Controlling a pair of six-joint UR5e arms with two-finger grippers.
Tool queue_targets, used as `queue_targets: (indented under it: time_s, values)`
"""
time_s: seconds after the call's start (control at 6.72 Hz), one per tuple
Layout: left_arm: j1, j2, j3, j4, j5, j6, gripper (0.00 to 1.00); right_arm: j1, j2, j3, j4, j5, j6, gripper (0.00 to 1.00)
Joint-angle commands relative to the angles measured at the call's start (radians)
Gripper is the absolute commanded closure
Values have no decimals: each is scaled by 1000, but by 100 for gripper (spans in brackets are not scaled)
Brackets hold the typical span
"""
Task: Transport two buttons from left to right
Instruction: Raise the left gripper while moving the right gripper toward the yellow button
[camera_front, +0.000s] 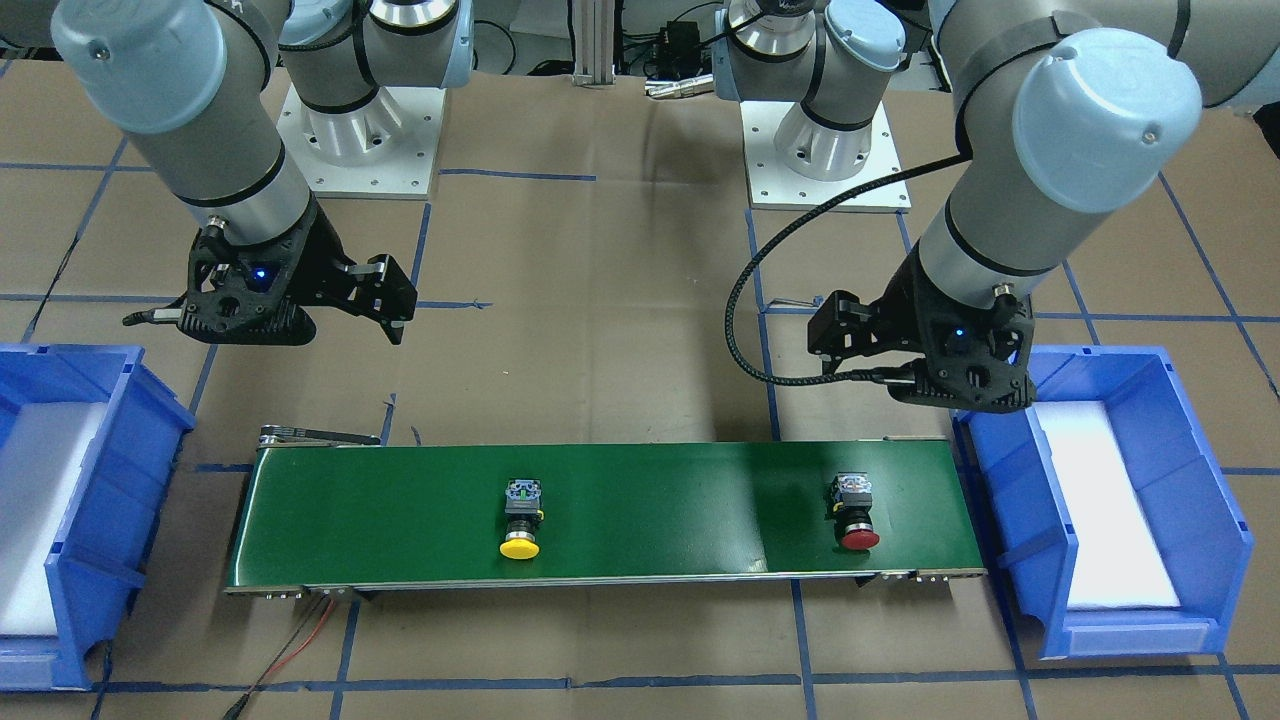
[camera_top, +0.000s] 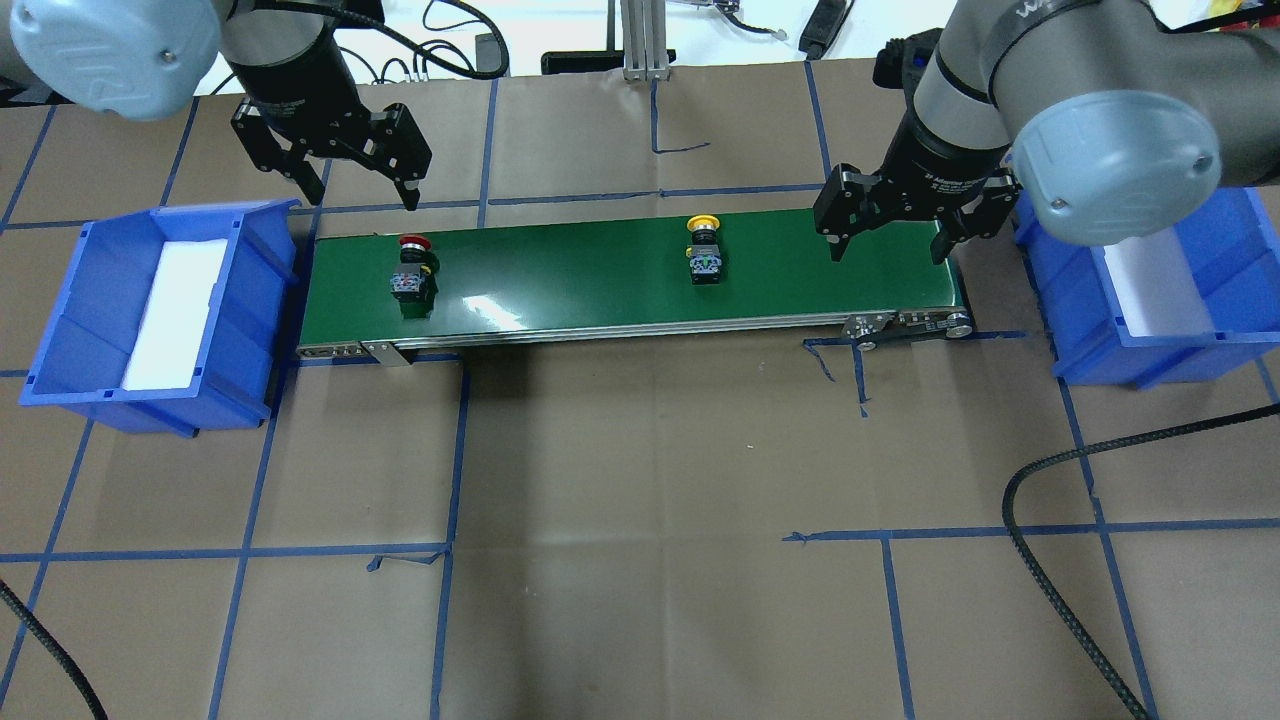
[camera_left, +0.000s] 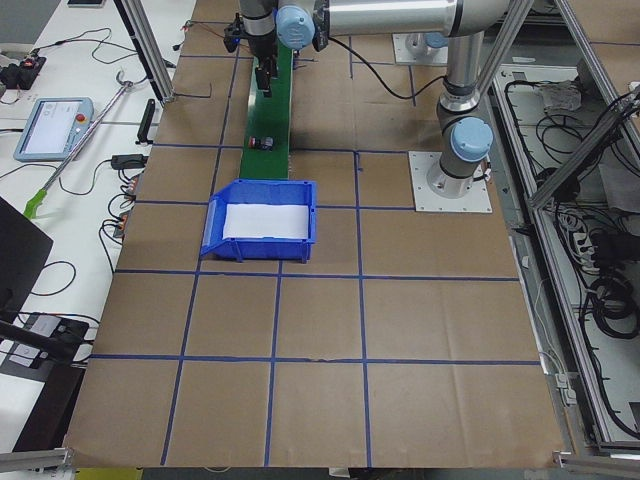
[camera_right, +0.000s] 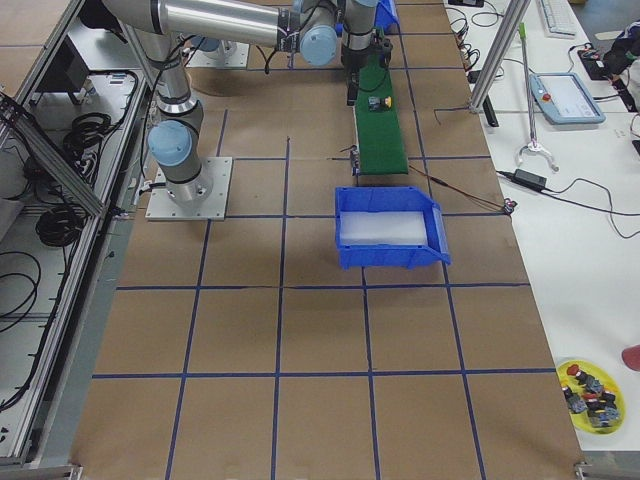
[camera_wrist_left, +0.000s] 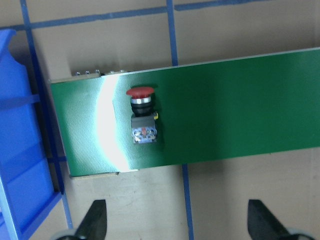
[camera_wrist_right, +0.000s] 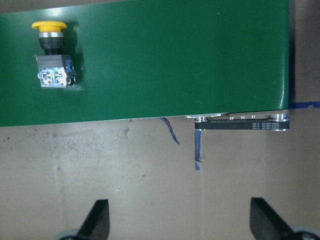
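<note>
The red button (camera_top: 412, 268) lies on its side near the left end of the green conveyor belt (camera_top: 600, 285). The yellow button (camera_top: 704, 250) lies on its side right of the belt's middle. My left gripper (camera_top: 360, 195) hangs open above the belt's left end, apart from the red button (camera_wrist_left: 142, 117), with nothing between its fingers. Over the belt's right end my right gripper (camera_top: 890, 240) is open and holds nothing. In the right wrist view the yellow button (camera_wrist_right: 51, 52) sits at the upper left.
A blue bin (camera_top: 245, 330) with a white liner stands off the belt's left end, and a matching blue bin (camera_top: 1150, 355) off the right end. A black cable (camera_top: 1100, 480) curls over the brown table at the right. Red and black wires (camera_front: 300, 640) trail from the belt.
</note>
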Motion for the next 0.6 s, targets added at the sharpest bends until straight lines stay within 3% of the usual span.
queue_targets:
  time_s: [0.0, 0.45]
  values:
    - [13, 86, -124, 54, -1, 6, 0, 0, 35, 4, -122, -1, 1, 0]
    - [12, 103, -110, 61, 1, -13, 0, 1, 75, -1, -160, 4, 13, 0]
